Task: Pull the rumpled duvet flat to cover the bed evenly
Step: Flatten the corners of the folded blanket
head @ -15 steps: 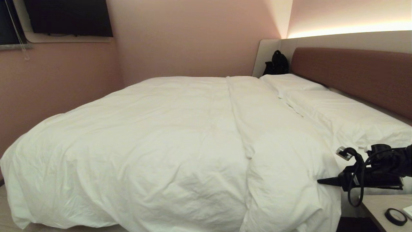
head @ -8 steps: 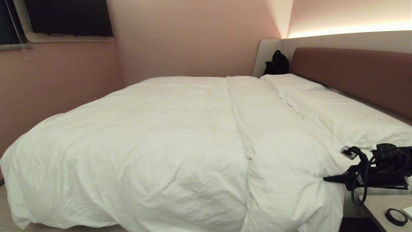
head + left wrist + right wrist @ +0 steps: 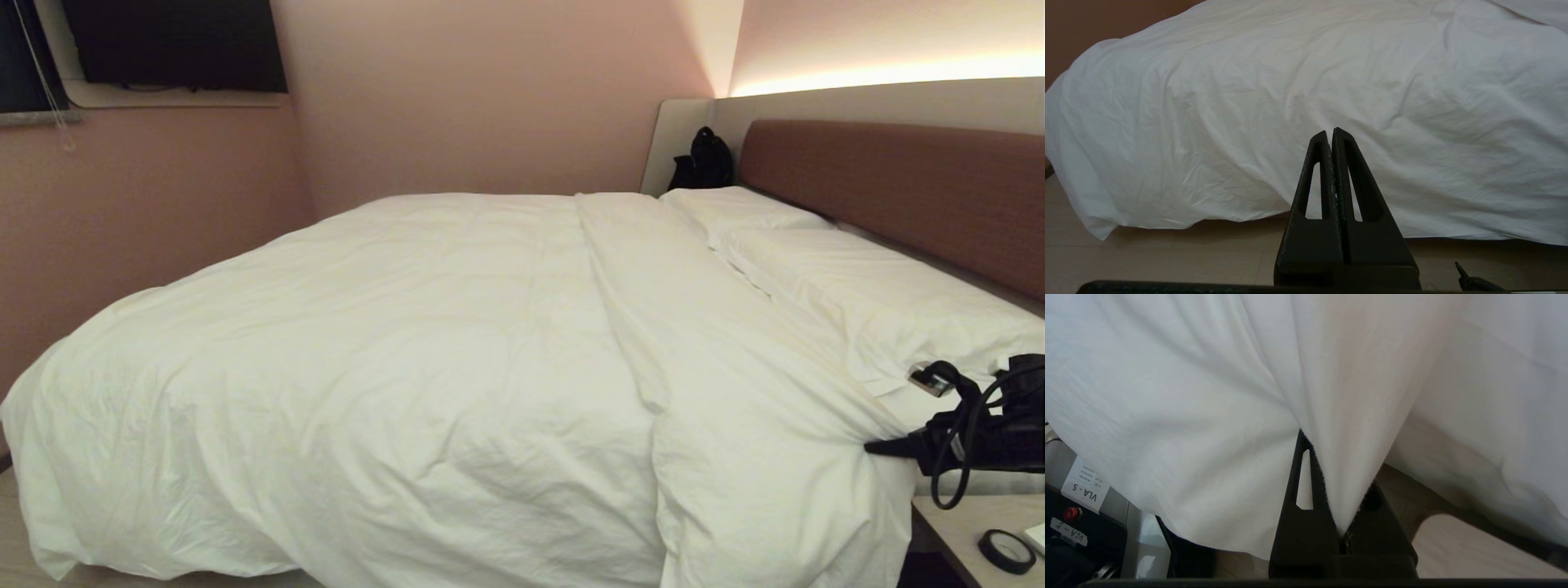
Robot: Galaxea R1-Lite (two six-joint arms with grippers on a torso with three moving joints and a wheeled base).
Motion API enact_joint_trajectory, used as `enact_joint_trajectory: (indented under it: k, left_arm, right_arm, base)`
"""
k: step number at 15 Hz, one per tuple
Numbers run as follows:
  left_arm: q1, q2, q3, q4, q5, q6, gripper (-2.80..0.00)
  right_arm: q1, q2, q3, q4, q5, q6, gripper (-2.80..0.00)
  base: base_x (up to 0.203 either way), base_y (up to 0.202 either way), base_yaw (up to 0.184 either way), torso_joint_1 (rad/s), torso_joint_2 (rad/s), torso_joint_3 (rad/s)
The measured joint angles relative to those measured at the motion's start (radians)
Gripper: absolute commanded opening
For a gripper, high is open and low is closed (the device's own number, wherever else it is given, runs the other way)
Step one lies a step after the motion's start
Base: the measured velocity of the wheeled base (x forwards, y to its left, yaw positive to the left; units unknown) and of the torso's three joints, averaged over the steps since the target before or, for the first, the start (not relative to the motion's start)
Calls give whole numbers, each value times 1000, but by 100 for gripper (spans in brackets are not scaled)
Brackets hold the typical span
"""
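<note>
Duvet [image 3: 392, 359]: thick, puffy white cotton, softly creased, lying across the bed [image 3: 890, 196] with a long ridge fold running toward the pillows [image 3: 857, 294] and bulk drooping over the near edge. Left pincer [image 3: 1333, 136] parked low beside the bed, tips together, nothing held; right pincer [image 3: 878, 447] at the duvet's head-end corner, clamped on a thin pinch of fabric. Risk: the smooth cloth may slip from so small a bite under the quilt's drag, or a one-sided pull may skew it.
</note>
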Motion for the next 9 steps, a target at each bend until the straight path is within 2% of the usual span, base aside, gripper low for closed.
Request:
enact_joint_trajectory:
  k: [5,9]
  left_arm:
    - [0,0,0,0,0,0,-280]
    - [0,0,0,0,0,0,-280]
  right_arm:
    - [7,-9,35,-1,-70,-14,-280]
    - [38,1,51,-9,-74,-22,-280]
  base:
    - [0,0,0,0,0,0]
    - [0,0,0,0,0,0]
